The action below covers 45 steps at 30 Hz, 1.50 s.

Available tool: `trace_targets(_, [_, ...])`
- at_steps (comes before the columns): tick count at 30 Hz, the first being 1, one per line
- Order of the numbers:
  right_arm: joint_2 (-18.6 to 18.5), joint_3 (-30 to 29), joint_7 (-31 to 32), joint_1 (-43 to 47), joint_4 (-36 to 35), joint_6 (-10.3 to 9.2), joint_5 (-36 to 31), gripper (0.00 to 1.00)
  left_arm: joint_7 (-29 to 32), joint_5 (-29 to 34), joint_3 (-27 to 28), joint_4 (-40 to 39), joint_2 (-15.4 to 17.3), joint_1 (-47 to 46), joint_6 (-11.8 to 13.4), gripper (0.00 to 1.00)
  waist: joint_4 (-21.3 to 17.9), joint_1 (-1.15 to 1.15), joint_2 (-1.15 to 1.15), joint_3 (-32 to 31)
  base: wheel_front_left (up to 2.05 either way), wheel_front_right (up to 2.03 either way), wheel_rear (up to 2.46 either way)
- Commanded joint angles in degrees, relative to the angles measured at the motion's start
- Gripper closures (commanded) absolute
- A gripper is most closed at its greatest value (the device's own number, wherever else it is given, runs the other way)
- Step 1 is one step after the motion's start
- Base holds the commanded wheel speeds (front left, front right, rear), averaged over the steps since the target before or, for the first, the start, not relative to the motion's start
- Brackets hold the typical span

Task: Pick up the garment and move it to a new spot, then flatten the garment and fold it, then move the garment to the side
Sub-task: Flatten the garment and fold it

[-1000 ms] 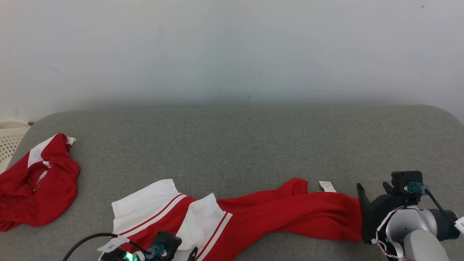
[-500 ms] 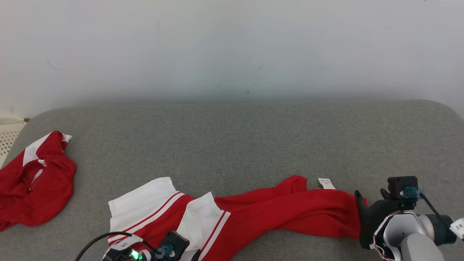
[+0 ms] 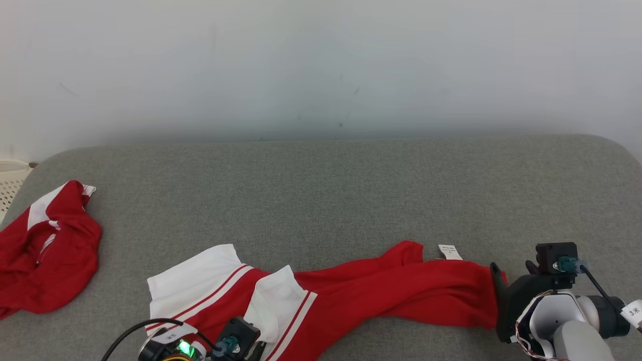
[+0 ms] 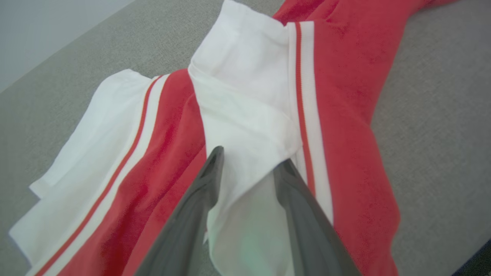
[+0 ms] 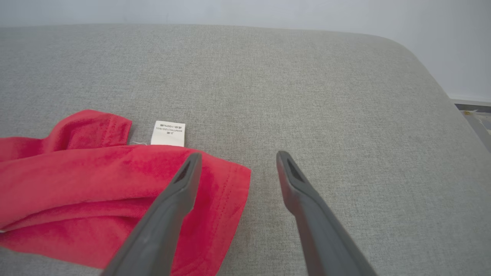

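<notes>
The garment (image 3: 381, 296), a red top with white sleeves and thin red-and-white stripes, lies stretched along the near edge of the grey cushion (image 3: 326, 200). In the head view it runs from about 7 o'clock to about 4 o'clock. It is long and narrow but not flat: the red body is bunched into folds, and one white sleeve is doubled over the other. A small white label (image 3: 450, 251) sticks out beside the hem end, toward 12 o'clock from it.

Each gripper stands at one end of the cloth. I judge this is for stretching and flattening it from both sides.

The left gripper (image 4: 250, 159) is at 7 o'clock in the head view, over the sleeves. In its wrist view the two fingers stand on either side of a raised fold of white cloth. There is a clear gap between them, and the cloth fills this gap. I cannot tell whether they already pinch the fold or are only around it.

The right gripper (image 5: 238, 161) is at 4 o'clock, at the hem. Its jaws are wide and hold nothing. One finger is over the corner of the red hem, the other over bare cushion toward 3 o'clock. To take the hem, I think it must go a little toward 9 o'clock first.

A second red garment (image 3: 45, 265) lies crumpled at 9 o'clock, well apart, with a pale basket (image 3: 10, 185) beyond it. Folding seems not yet begun.
</notes>
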Motion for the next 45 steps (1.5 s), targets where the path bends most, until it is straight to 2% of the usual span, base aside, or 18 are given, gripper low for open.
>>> trace_targets(1, [0.2, 0.2, 0.0, -0.5, 0.3, -0.13, -0.2, 0.0, -0.8, 0.4, -0.2, 0.5, -0.8, -1.1, 0.3, 0.59, -0.1, 0.0, 0.0, 0.1, 0.0, 0.0, 0.0])
trace_targets(4, [0.4, 0.1, 0.3, -0.9, 1.0, -0.13, -0.6, 0.0, -2.3, 0.4, -0.3, 1.0, -1.5, -1.9, 0.7, 0.75, -0.4, 0.0, 0.0, 0.2, 0.0, 0.0, 0.0])
trace_targets(5, [0.4, -0.3, 0.7, -1.3, 1.5, -0.13, -1.1, 0.0, -3.1, 0.5, -0.5, 1.1, -1.9, -2.3, 0.6, 0.74, -0.4, 0.0, 0.0, 0.3, 0.0, 0.0, 0.0])
trace_targets(6, [0.4, -0.6, 1.0, -1.4, 1.7, -0.13, -1.3, 0.0, -3.4, 0.4, -0.5, 1.1, -2.0, -2.5, 0.6, 0.68, -0.4, 0.0, 0.0, 0.3, 0.0, 0.0, 0.0])
trace_targets(7, [0.4, -0.8, 1.4, -1.6, 2.0, -0.13, -1.6, 0.0, -3.6, 0.4, -0.6, 1.1, -2.2, -2.6, 0.8, 0.55, -0.3, 0.0, 0.0, 0.4, 0.0, 0.0, 0.0])
trace_targets(9, [0.4, -1.2, 2.3, -2.3, 2.6, -0.13, -1.6, 0.0, -3.8, 0.2, -0.7, 0.8, -2.5, -2.7, 0.8, 0.42, -0.1, 0.0, 0.0, 0.6, 0.0, 0.0, 0.0])
trace_targets(10, [0.5, -1.0, 2.9, -2.9, 3.1, -0.13, -1.4, 0.0, -3.8, 0.1, -0.8, 0.6, -2.5, -2.8, 0.8, 0.4, 0.0, 0.0, 0.0, 0.7, 0.0, 0.0, 0.0])
trace_targets(12, [0.5, -0.8, 4.1, -4.2, 4.3, -0.13, -0.9, 0.0, -3.8, -0.1, -0.9, 0.4, -2.6, -2.8, 0.8, 0.54, 0.2, 0.0, 0.0, 1.2, 0.0, 0.0, 0.0])
trace_targets(13, [0.5, -0.8, 4.8, -4.9, 5.3, -0.13, -0.5, 0.0, -3.6, -0.2, -0.9, 0.4, -2.7, -2.9, 0.9, 0.77, 0.4, 0.0, 0.0, 1.4, 0.0, 0.0, 0.0])
trace_targets(15, [0.4, -1.0, 6.0, -6.6, 7.4, -0.13, 0.4, 0.0, -3.4, -0.4, -0.9, 0.2, -2.6, -3.4, 0.8, 1.0, 0.7, 0.0, 0.0, 2.1, 0.0, 0.0, 0.0])
trace_targets(21, [-0.4, -7.4, 10.1, -11.7, 13.6, -0.13, -2.3, 0.0, -3.0, -1.3, -1.2, -0.5, -2.9, -4.5, 0.3, 1.0, 2.4, 0.0, 0.0, 4.1, 0.0, 0.0, 0.0])
trace_targets(26, [1.3, -12.3, 10.6, -13.0, 15.2, -0.13, -5.2, 0.0, -2.6, -1.8, -1.2, -0.9, -3.1, -4.6, 0.9, 1.0, 3.3, 0.0, 0.0, 4.8, 0.0, 0.0, 0.0])
trace_targets(36, [2.9, -12.7, 12.3, -12.9, 18.5, -0.13, -7.0, 0.0, -2.1, -2.4, -1.3, -1.5, -2.6, -4.2, 1.4, 1.0, 3.3, 0.0, 0.0, 5.0, 0.0, 0.0, 0.0])
trace_targets(37, [3.0, -12.6, 12.3, -12.9, 18.8, -0.13, -7.0, 0.15, -2.0, -2.5, -1.3, -1.5, -2.5, -4.3, 1.5, 1.0, 3.3, 0.0, 0.0, 5.1, 0.0, 0.0, 0.0])
trace_targets(38, [3.1, -12.3, 12.3, -13.0, 19.1, -0.13, -7.0, 0.76, -1.9, -2.6, -1.2, -1.5, -2.5, -4.4, 1.5, 1.0, 3.3, 0.0, 0.0, 5.1, 0.0, 0.0, 0.0])
trace_targets(39, [3.2, -12.0, 12.3, -13.1, 19.3, -0.13, -6.9, 0.94, -1.9, -2.7, -1.2, -1.6, -2.4, -4.4, 1.6, 1.0, 3.3, 0.0, 0.0, 5.1, 0.0, 0.0, 0.0])
trace_targets(40, [3.3, -11.2, 12.5, -13.4, 19.5, -0.13, -6.6, 1.0, -2.1, -2.9, -0.9, -1.7, -2.3, -4.4, 1.9, 1.0, 3.2, 0.0, 0.0, 5.0, 0.0, 0.0, 0.0])
trace_targets(45, [2.5, -10.2, 10.5, -14.7, 17.2, -0.13, -6.3, 1.0, -5.5, -4.6, 2.2, -3.4, -3.0, -5.7, 4.3, 1.0, 3.1, 0.0, 0.0, 4.4, 0.0, 0.0, 0.0])
